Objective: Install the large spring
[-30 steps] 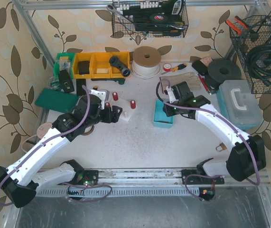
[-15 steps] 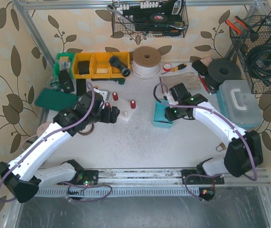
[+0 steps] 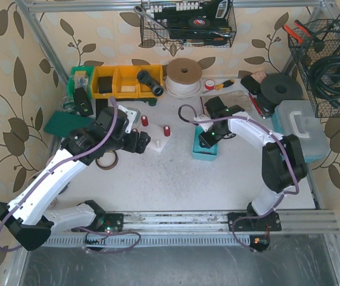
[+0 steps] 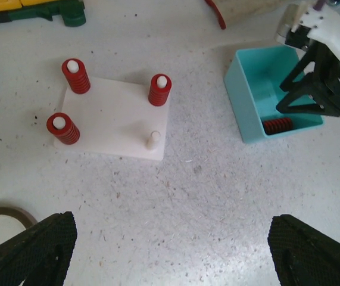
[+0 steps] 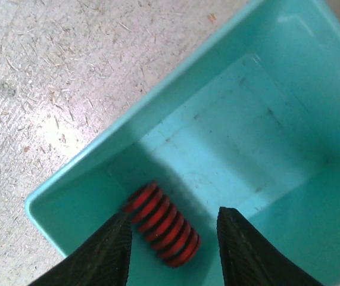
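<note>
Nearest the bases, the right arm was seen folded in far tighter than a second ago, its elbow pulled toward the table's middle. By that fold the right gripper (image 5: pixel 173 215) had been carried down over the shallow turquoise plastic bin (image 5: pixel 146 110). Its jaws were parted and nothing was held. That put the pick-up stage within reach: approach done, grasp not yet made.

Between those parted fingers the large red coil spring (image 5: pixel 161 224) was found lying on its side on the bin floor, tucked into the corner nearest the arms. Its long axis was laid flat and ran diagonally in the wrist view, from upper left to lower right, so it was crossed at a slant by the line between the fingers (a squarer bite might be wanted before closing).

Further left, the left gripper (image 4: pixel 171 232) was held high and spread wide, empty, and had been shifted only slightly. Below it the flat white square peg plate (image 4: pixel 113 113) was shown with three pegs already sleeved in red springs. One bare white peg (image 4: pixel 153 139) was left at the corner nearest the arms.
</note>
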Robot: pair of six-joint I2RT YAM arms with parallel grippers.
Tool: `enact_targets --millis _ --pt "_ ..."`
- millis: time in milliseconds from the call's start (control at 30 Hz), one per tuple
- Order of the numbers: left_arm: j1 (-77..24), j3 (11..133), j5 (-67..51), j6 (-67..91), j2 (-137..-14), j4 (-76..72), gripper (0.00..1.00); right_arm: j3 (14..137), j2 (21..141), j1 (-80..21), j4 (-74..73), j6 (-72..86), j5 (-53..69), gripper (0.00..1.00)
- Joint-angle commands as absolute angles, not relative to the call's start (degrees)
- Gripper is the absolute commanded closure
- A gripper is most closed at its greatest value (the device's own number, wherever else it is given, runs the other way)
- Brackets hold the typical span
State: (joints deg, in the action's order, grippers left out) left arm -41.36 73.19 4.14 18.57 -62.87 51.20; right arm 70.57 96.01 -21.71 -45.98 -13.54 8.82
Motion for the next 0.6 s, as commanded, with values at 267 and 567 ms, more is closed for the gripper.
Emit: enact_targets --millis 267,567 --pt "-41.8 74.4 1.0 14.9 -58.5 55.1 0.10 73.6 100.5 -23.3 -54.1 -20.4 10.5 0.50" --pt "-41.8 71.6 1.0 15.0 -57.7 52.0 0.10 78.4 107.8 -24.9 -58.4 -22.8 8.6 0.44"
